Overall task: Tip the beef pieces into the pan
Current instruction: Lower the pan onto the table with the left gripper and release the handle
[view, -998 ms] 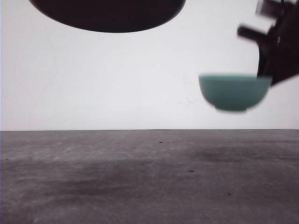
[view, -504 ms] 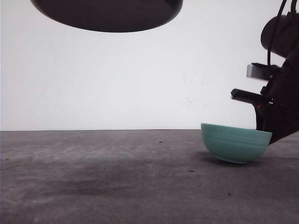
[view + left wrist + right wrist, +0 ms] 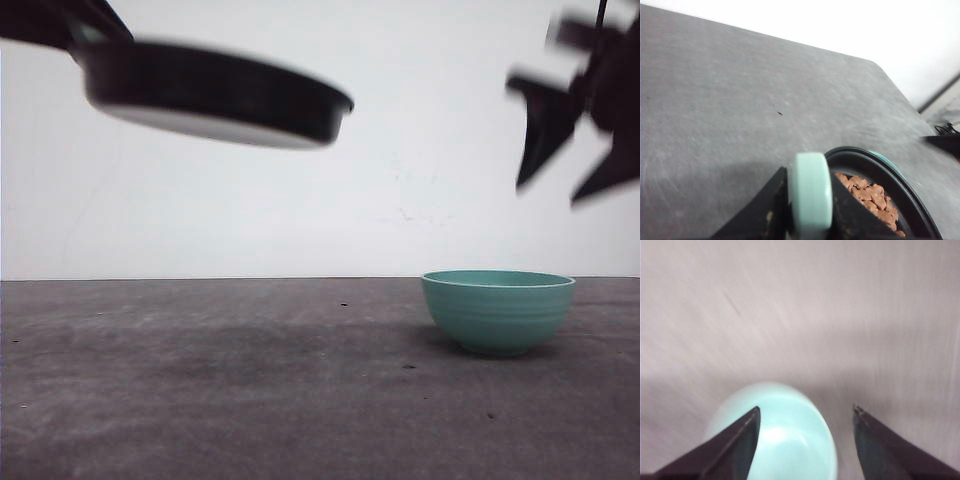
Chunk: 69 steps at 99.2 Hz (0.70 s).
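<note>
The pan (image 3: 215, 90) hangs high over the left half of the grey table (image 3: 250, 400), blurred, tilted a little with its right rim lower, well clear of the surface. In the left wrist view the left pincer (image 3: 807, 220) is clenched on the pan's mint-green handle (image 3: 811, 192), a dark finger (image 3: 765, 212) pressed against each side of it. Past the handle, the beef (image 3: 870, 197) lies as a heap of small reddish-brown strips on the pan's black floor, inside the rim. A teal bowl (image 3: 498, 310) stands upright on the table toward the right side, ribbed on its outer wall and well apart from the pan. The right pincer (image 3: 575, 150) hovers in the air above the bowl, blurred, touching nothing. In the right wrist view its two dark fingers (image 3: 737, 442) are spread wide and grasp nothing, and the bowl (image 3: 780, 435) sits below them, looking pale and empty through the blur. Behind the table is a plain white wall (image 3: 420, 120).
</note>
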Motion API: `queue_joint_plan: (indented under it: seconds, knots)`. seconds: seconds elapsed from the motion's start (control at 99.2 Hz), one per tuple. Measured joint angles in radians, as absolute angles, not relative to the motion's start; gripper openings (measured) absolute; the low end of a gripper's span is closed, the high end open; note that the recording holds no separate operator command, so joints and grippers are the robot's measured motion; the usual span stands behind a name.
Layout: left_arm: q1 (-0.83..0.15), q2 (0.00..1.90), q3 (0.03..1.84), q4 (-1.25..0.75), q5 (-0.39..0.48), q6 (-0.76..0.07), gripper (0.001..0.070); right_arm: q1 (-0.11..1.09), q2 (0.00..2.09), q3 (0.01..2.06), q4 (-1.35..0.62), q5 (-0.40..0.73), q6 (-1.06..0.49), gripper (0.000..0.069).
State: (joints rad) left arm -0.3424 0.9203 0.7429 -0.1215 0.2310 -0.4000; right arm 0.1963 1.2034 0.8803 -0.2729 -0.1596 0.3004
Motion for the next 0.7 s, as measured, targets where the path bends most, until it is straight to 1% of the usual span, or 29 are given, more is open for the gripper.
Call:
queue_joint_plan:
  seconds: [0.091,0.192,0.282,0.424,0.565,0.696]
  knots:
    - [-0.329,1.006,0.708,-0.015,0.224,-0.400,0.0059,0.196,1.096,0.883,-0.274,-0.160,0.296,0.0354]
    - [-0.319,1.132,0.690,0.082,0.196,-0.395,0.0059,0.197,0.984,0.883,-0.288,-0.160,0.295,0.0354]
    - [-0.316,1.248,0.690,0.177,0.179,-0.391,0.0059,0.200,0.908,0.883,-0.315,-0.160,0.294,0.0354]
    - [-0.315,1.409,0.690,0.331,0.175,-0.392,0.0059,0.212,0.825,0.883,-0.355,-0.161,0.289,0.0354]
    - [-0.315,1.524,0.690,0.397,0.130,-0.393,0.0059,0.223,0.781,0.883,-0.409,-0.160,0.284,0.0354]
    - [-0.305,1.586,0.691,0.432,0.131,-0.410,0.0065,0.223,0.765,0.883,-0.450,-0.160,0.270,0.0354]
